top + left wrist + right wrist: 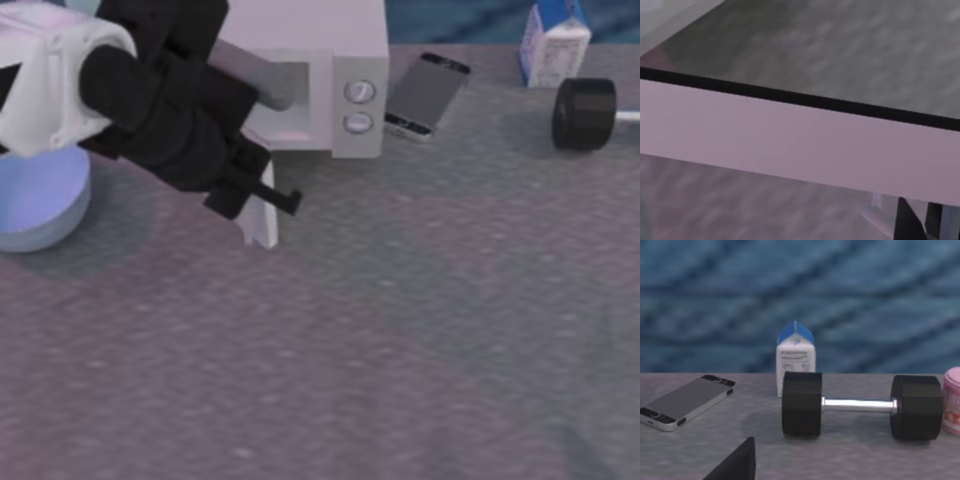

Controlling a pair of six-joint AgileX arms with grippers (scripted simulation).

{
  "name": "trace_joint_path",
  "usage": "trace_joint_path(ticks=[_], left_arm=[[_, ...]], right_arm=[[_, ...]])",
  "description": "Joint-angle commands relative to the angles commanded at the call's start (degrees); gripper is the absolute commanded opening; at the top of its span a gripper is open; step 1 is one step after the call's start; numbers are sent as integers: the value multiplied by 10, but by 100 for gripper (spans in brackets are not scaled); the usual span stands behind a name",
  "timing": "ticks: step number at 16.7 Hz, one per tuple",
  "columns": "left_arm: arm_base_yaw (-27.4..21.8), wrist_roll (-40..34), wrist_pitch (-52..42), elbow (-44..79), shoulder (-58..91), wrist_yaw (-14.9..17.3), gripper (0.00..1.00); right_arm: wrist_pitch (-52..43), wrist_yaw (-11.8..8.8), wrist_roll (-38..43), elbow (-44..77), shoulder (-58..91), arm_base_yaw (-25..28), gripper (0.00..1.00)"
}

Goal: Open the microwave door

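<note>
At left hand [268, 196]: microwave door [263, 212], ajar.

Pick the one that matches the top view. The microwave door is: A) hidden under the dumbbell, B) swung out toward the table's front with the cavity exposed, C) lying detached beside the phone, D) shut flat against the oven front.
B: the microwave door stands swung out from the microwave, its cavity open, with the left gripper at the door's edge.

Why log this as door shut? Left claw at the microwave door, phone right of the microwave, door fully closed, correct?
Not closed. In the top view the microwave door is swung out, the microwave cavity exposed. Left claw at the door and phone right of the microwave are correct.
</note>
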Motion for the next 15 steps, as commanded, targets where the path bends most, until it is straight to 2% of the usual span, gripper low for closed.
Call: trace_joint_path(ticks=[8,15], left_arm=[[-2,0,0,-2,1,4,0],[31,78,-13,-29,-20,43,0]], right_arm=[[0,0,0,0,0,0,100],[0,0,0,0,0,0,100]])
